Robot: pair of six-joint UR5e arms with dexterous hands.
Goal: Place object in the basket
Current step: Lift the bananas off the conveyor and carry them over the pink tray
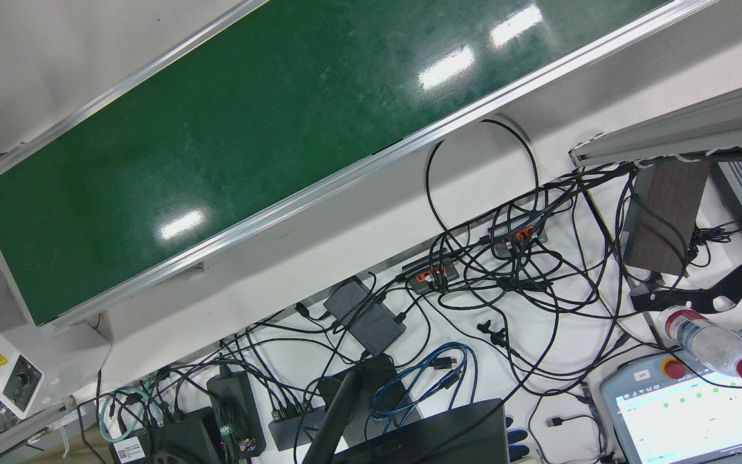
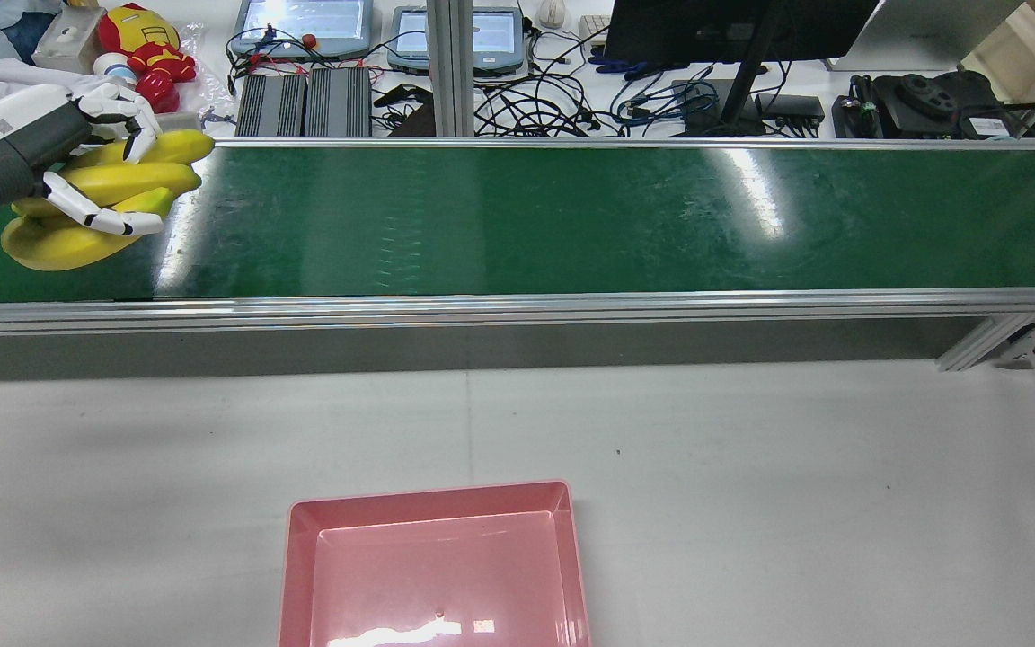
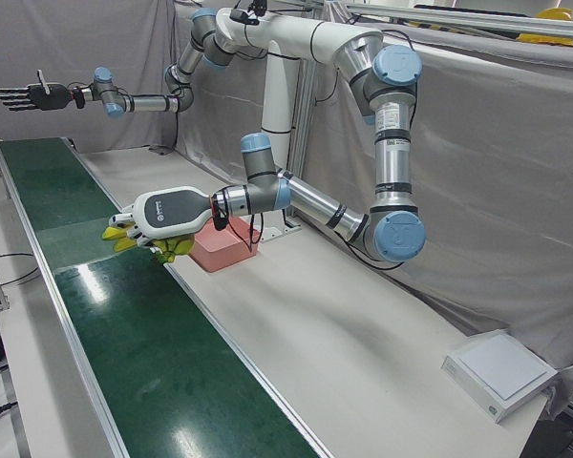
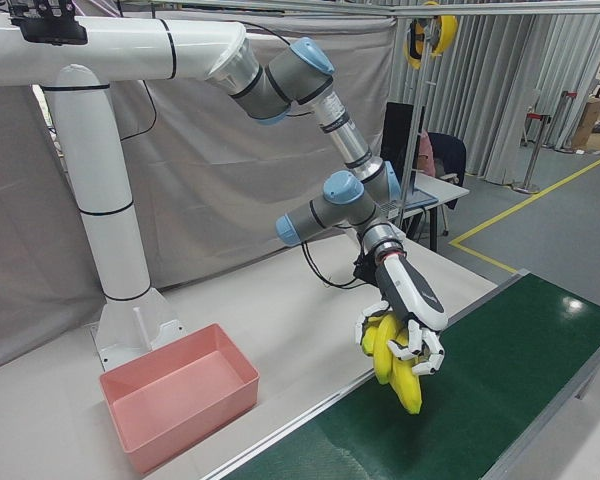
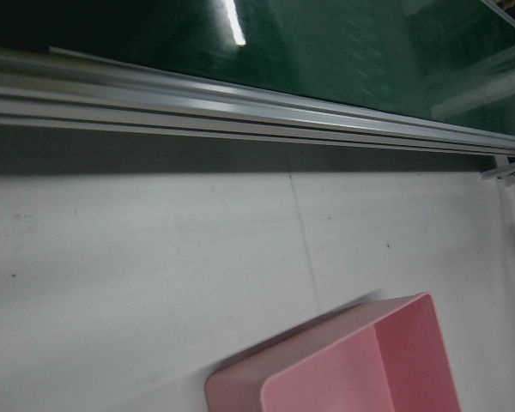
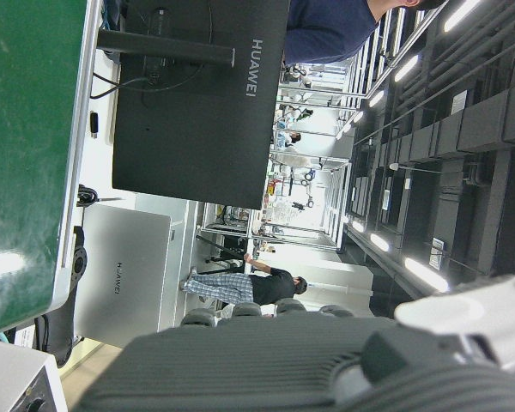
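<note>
A bunch of yellow bananas hangs over the left end of the green conveyor belt, with my left hand shut around it from above. The right-front view shows the same bananas under that hand, near the belt's table-side edge. The pink basket stands empty on the white table, nearer the robot than the belt; it also shows as the basket and the basket. My right hand is held out high over the far end of the belt, fingers spread, holding nothing.
An aluminium rail edges the belt on the table side. Behind the belt lie cables, tablets and a monitor, with a red-and-yellow toy at the far left. A white box sits on the table's corner.
</note>
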